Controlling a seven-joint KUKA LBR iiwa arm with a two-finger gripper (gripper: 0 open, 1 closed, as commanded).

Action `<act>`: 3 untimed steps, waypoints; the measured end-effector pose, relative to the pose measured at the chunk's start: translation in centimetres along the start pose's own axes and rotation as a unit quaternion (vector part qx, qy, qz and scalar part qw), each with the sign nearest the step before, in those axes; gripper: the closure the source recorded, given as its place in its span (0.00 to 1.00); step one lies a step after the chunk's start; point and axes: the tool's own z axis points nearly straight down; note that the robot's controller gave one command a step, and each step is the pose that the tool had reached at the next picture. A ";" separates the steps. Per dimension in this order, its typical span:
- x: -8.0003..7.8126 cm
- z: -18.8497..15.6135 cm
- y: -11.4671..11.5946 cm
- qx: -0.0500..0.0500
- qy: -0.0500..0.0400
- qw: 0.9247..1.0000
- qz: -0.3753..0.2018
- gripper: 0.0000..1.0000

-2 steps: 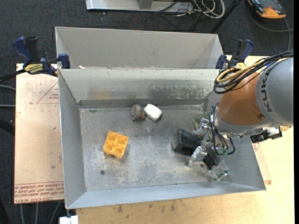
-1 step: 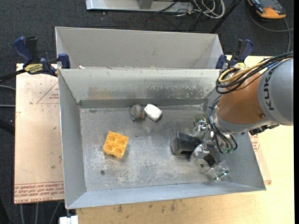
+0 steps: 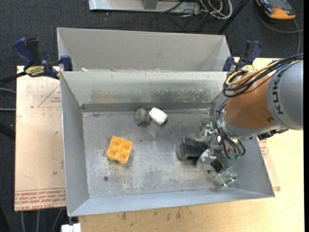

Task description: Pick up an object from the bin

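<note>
My gripper (image 3: 205, 143) is low in the right part of the bin, open. One fingertip (image 3: 207, 129) shows above and the other (image 3: 206, 157) below the right end of a dark grey blocky thing (image 3: 189, 150) on the bin floor. I cannot tell whether the fingers touch it. A small pale metal piece (image 3: 225, 180) lies by the front right corner, just below the gripper.
A yellow block with round holes (image 3: 119, 149) lies left of centre. Against the back wall sit a grey round lump (image 3: 141, 115) and a white lump (image 3: 158, 116), side by side. The arm with its orange cover and cables hangs over the bin's right wall.
</note>
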 end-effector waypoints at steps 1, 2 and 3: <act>0.0 -0.2 0.0 0.001 0.000 1.000 0.000 1.00; 0.4 -1.2 -0.1 0.003 0.005 1.000 -0.001 1.00; 0.5 -3.0 -0.1 0.004 0.006 1.000 -0.001 1.00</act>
